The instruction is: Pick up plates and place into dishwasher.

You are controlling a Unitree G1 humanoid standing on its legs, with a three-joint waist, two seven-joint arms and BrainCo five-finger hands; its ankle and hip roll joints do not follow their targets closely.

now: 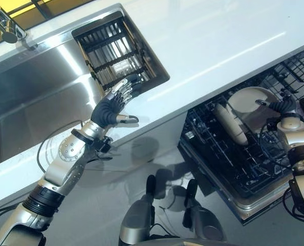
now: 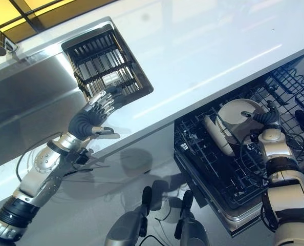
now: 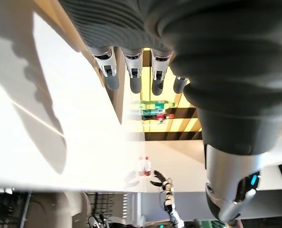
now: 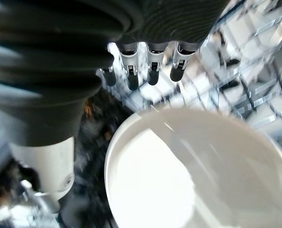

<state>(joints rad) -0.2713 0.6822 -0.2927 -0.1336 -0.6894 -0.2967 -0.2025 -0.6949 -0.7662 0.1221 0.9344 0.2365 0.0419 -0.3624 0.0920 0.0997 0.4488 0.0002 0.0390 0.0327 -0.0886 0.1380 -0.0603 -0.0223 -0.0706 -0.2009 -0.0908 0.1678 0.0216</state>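
- White plate (image 1: 252,102) lying tilted in the dishwasher rack (image 1: 229,154), just beside a second pale dish (image 1: 231,124).
- Right hand (image 1: 283,106) at the plate's rim, fingers (image 4: 153,76) straight and relaxed past the edge in the wrist view; contact with the rim apparently none, though hard to judge.
- Left hand (image 1: 113,105) raised over the white surface (image 1: 213,46), fingers (image 3: 134,78) spread and empty, near the sink (image 1: 34,97) and its dark drain basket (image 1: 116,54).
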